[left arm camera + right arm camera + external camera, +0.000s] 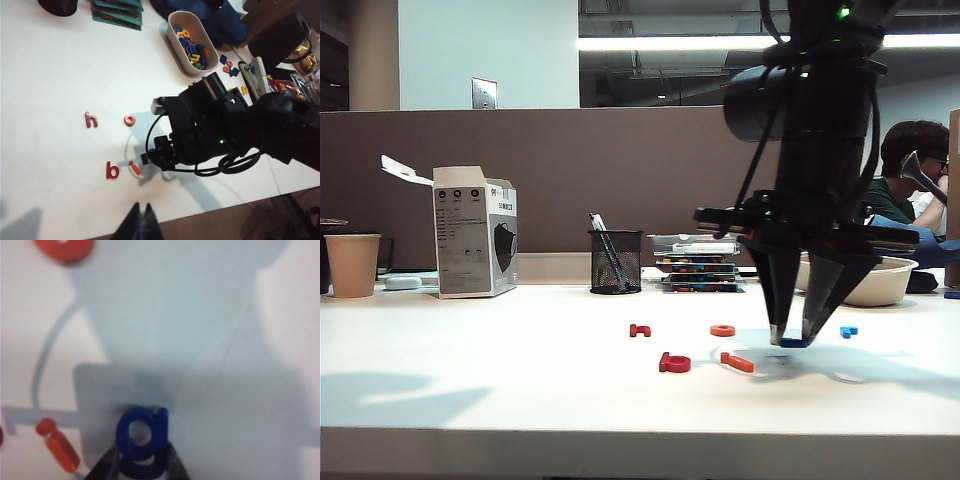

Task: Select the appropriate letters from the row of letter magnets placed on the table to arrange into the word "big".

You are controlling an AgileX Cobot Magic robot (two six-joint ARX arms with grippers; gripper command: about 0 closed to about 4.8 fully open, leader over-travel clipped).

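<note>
Pinching the dark blue "g" (pixel 141 440) between its two black fingertips, the right claw (pixel 794 338) points straight down at the white table (pixel 520 380), to the right of the red and orange letters. The "g" sits low between the fingertips, at or just above the tabletop; whether it touches cannot be told. It is a looped, flat plastic letter, deep blue and glossy. The red "b" (pixel 674 362) and the orange-red "i" (pixel 737 361) lie side by side nearer the front edge, the "i" just beside the claw. Behind them lie a dark red letter (pixel 639 330), an orange ring (pixel 722 330) and a small light blue letter (pixel 848 331). The left claw (pixel 141 226) hangs above the near table edge, fingertips pressed together, holding nothing.
</note>
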